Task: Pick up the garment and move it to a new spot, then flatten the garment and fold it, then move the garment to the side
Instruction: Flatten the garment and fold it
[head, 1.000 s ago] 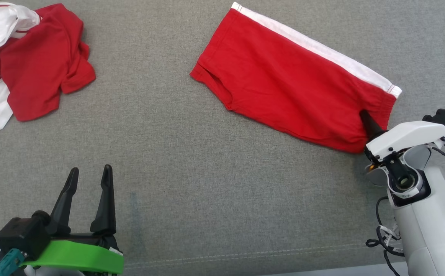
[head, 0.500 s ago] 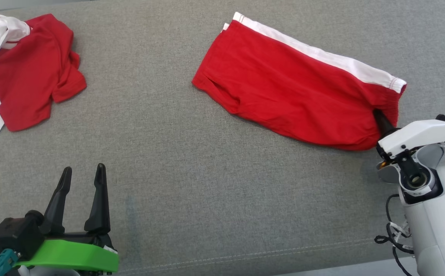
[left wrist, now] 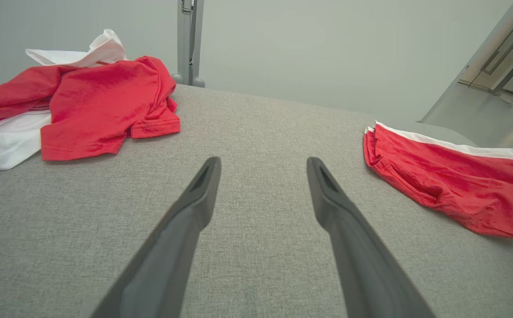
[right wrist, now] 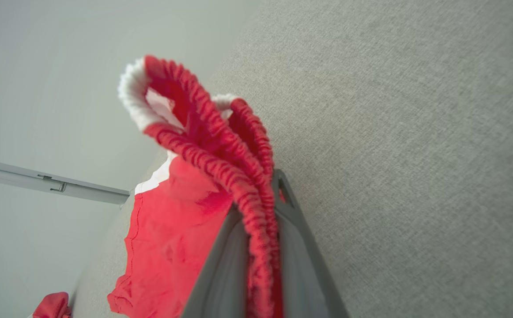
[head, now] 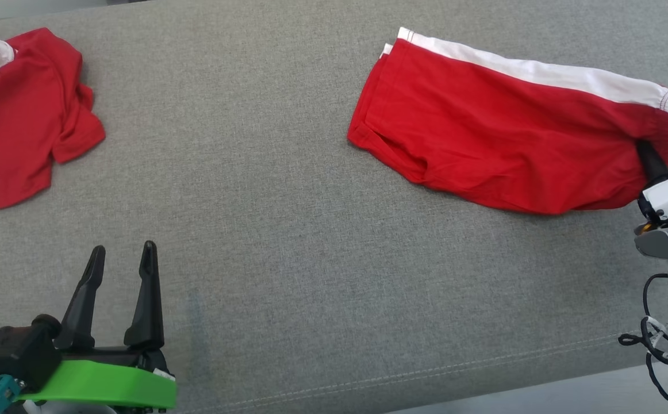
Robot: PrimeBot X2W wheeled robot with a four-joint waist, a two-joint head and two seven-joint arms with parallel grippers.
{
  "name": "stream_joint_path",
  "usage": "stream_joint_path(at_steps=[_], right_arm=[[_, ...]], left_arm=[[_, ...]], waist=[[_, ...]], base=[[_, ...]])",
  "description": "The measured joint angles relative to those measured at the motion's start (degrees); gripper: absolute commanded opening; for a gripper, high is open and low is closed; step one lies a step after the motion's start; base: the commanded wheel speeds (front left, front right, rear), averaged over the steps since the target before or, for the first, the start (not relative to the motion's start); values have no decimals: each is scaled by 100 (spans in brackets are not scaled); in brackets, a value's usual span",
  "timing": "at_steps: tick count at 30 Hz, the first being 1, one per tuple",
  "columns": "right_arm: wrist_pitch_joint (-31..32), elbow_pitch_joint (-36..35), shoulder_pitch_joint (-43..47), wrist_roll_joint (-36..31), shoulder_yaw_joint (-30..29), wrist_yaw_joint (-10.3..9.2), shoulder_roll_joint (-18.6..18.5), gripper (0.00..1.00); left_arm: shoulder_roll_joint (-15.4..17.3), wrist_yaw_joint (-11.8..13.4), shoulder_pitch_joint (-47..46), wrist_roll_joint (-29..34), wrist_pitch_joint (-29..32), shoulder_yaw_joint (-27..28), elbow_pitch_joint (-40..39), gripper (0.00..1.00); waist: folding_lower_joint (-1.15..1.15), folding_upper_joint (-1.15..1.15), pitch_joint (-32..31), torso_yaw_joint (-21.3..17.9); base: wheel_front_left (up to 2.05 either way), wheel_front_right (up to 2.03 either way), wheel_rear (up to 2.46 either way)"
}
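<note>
Clothes heap (head: 18, 109), red and white, crumpled at far left of grey tabletop (head: 265, 190). Left hand (head: 123, 247) low left, fingers wide, holding nothing. Red shorts (head: 501, 138) right of centre: laid flat, doubled leg on leg, white side stripe (head: 541, 72) along far edge. Right hand (head: 643, 145) pinched on gathered waistband (right wrist: 221, 145) at their right end. Folding looks done; shift to the side likely what remains.

We see a grey fabric worktop (head: 288, 241) with a stitched seam (head: 426, 374) along its near edge. Beyond its far edge stand a pale wall (left wrist: 309, 48) and a metal post (left wrist: 188, 39).
</note>
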Motion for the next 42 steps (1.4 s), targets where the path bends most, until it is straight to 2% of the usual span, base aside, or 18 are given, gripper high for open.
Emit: stream_joint_path(at_steps=[4,8,17,26,35,42], right_arm=[[102,-196,-17,200,-63,0,137,0],[253,-378,-179,402,35,-1,449,0],[350,-513,-780,332,453,-2,879,0],[342,-105,-1252,53,396,-2,917,0],[343,272,-1650,-236,781,-2,978,0],[289,541,-1829,-378,783,-2,969,0]], left_arm=[[-5,-1,-9,0,42,-111,-48,100],[-20,-11,-29,-3,86,-197,-59,100],[-20,-54,-59,-3,143,-266,-44,100],[-36,-55,-154,-3,194,-356,-60,100],[-59,-62,-244,-3,194,-371,-34,100],[-97,-104,-304,-3,193,-427,4,100]], waist=[[0,0,91,-7],[0,0,155,57],[0,0,222,315],[0,0,356,578],[0,0,484,788],[0,0,499,852]], base=[[0,0,0],[0,0,0],[0,0,0],[0,0,0],[0,0,0],[0,0,0]])
